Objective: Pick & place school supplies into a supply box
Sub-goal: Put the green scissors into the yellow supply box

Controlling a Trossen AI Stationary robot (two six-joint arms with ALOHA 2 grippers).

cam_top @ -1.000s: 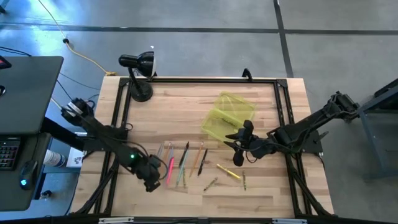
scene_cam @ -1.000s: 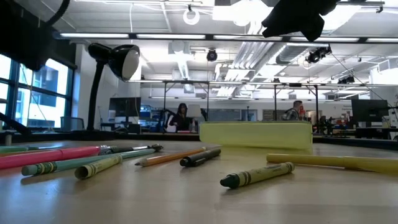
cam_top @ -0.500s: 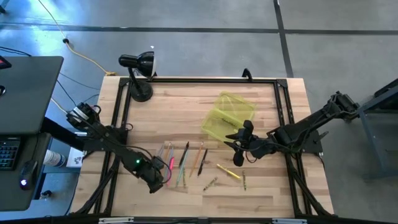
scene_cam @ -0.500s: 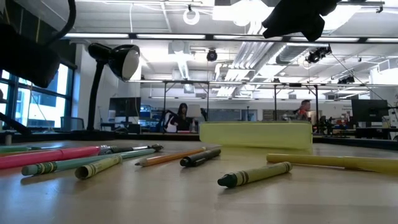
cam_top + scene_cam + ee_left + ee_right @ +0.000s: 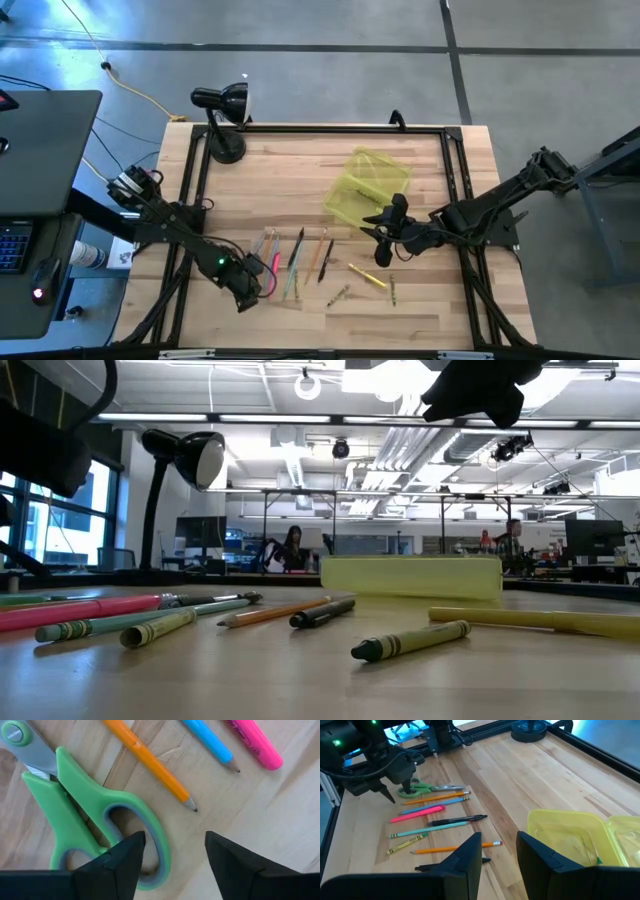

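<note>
The green-handled scissors point(image 5: 75, 815) lie flat on the table at the left end of a row of supplies: an orange pencil point(image 5: 150, 765), a blue pencil point(image 5: 210, 742), a pink marker point(image 5: 272, 272), a black pen point(image 5: 457, 821) and crayons point(image 5: 410, 640). My left gripper point(image 5: 172, 840) is open and points down over the scissors' handle; one finger stands over the handle loop point(image 5: 150, 830), the other over bare wood. The yellow-green supply box point(image 5: 365, 187) lies open near the far right. My right gripper point(image 5: 497, 840) hovers open beside it, holding nothing. My left gripper comes at the scissors from above, pointing down, with one finger point(image 5: 125, 855) over the opening of the handle loop. Whether that finger touches the handle or the table, I cannot tell. The scissors lie flat on the wood.
A black desk lamp point(image 5: 222, 115) stands at the far left corner. A black frame rail point(image 5: 330, 127) runs along the table's edges. A yellow pencil point(image 5: 368, 277) and short crayons point(image 5: 338, 295) lie near my right gripper. Bare wood shows toward the near edge.
My left arm has swung in a little toward the table's right and come lower over the scissors. Its fingers have stayed open. My right arm has kept still, and the supplies lie where they were.
</note>
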